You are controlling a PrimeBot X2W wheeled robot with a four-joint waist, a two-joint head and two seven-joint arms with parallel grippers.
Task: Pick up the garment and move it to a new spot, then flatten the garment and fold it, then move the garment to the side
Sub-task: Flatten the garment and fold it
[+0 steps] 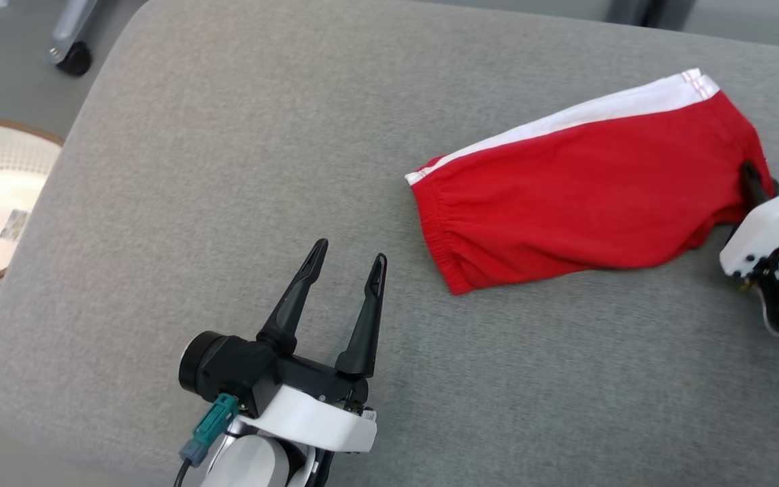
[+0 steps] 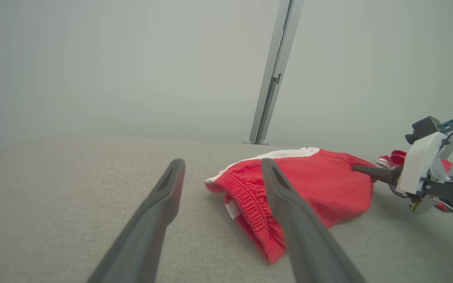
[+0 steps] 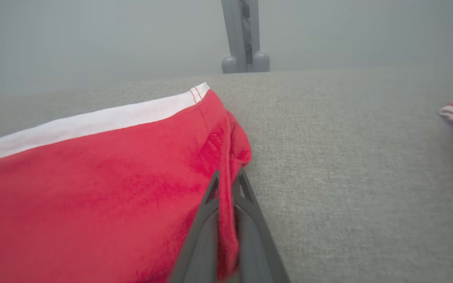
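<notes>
Grey cushion [image 1: 227, 169], red garment [image 1: 585, 196] lying at the right of the frame. Right gripper [image 3: 228, 179] is pinching its right edge, left gripper [image 1: 347, 260] spread wide at bottom center. Looks like the pickup step; next needs a clean lift.

The garment [image 1: 585, 196] is a red knit piece with 1 white band along its far edge, finished with 2 lines of red stitching at the band's right end. It lies on the right half of the grey fabric surface [image 1: 227, 169], mostly flat with soft wrinkles. In the head view its long axis slants from lower left up to upper right. The left end has a gathered elastic hem that gapes slightly open. A raised fold at the right edge is pinched between the closed fingers of the right end effector [image 3: 228, 179].
</notes>
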